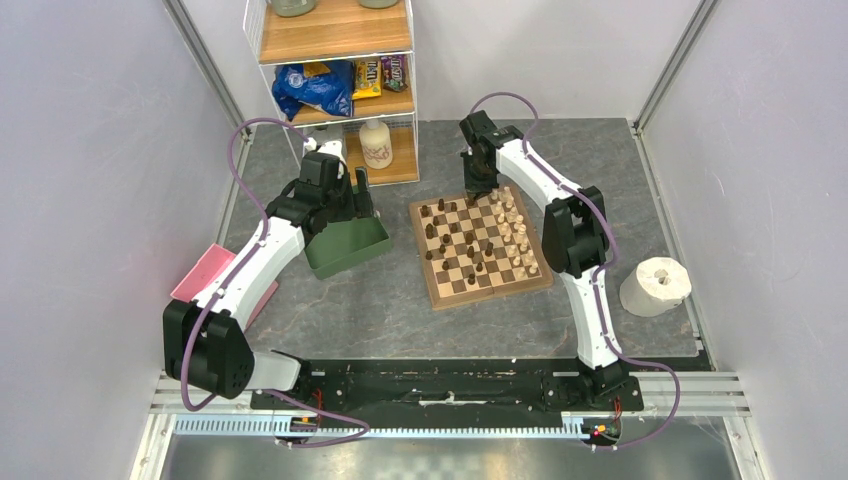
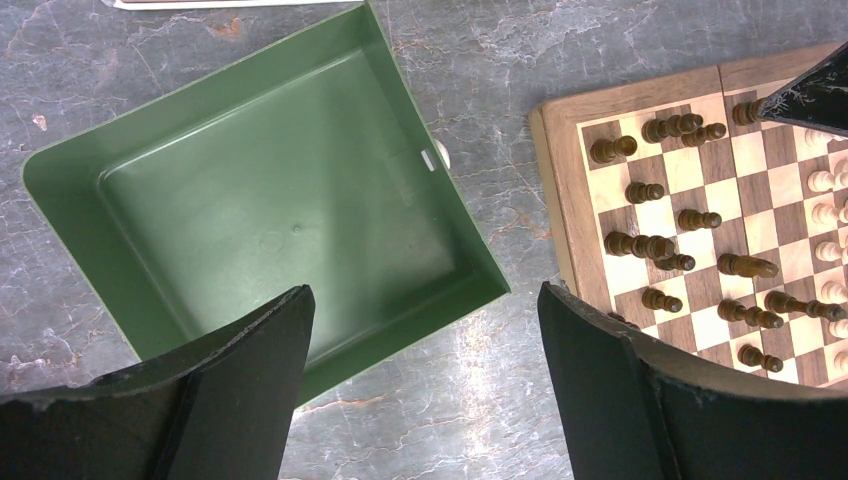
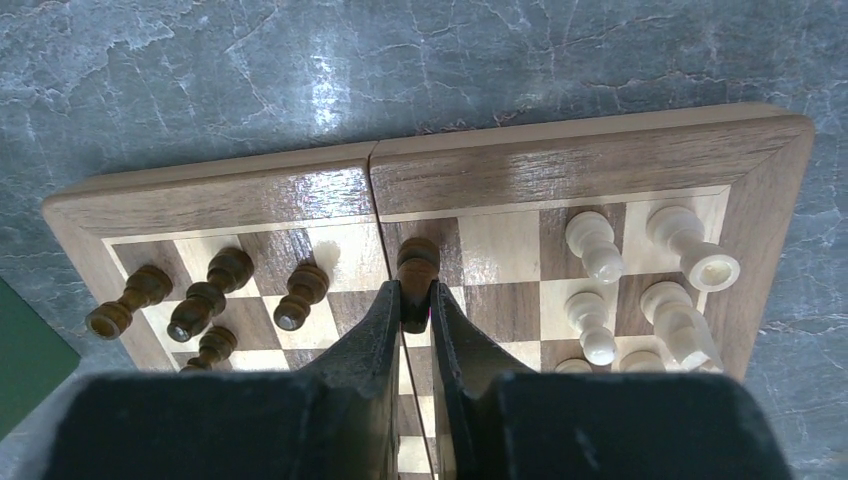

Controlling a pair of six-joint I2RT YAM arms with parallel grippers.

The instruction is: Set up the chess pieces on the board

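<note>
The board (image 1: 480,290) lies mid-table, with dark brown pieces (image 1: 447,236) on its left half and pale cream pieces (image 1: 518,232) on its right half. My right gripper (image 3: 416,298) is shut on a dark brown chess piece (image 3: 417,262) over the board's far edge row (image 3: 560,180), near the middle fold. It shows in the top view (image 1: 478,188) too. Dark pieces (image 3: 215,290) stand to its left, cream pieces (image 3: 640,270) to its right. My left gripper (image 2: 420,330) is open and empty, above the green tray (image 2: 240,200).
The green tray (image 1: 345,247) sits left of the board. A shelf unit (image 1: 340,60) with snacks and a bottle stands at the back. A pink pad (image 1: 205,272) lies at the left, a paper roll (image 1: 655,287) at the right.
</note>
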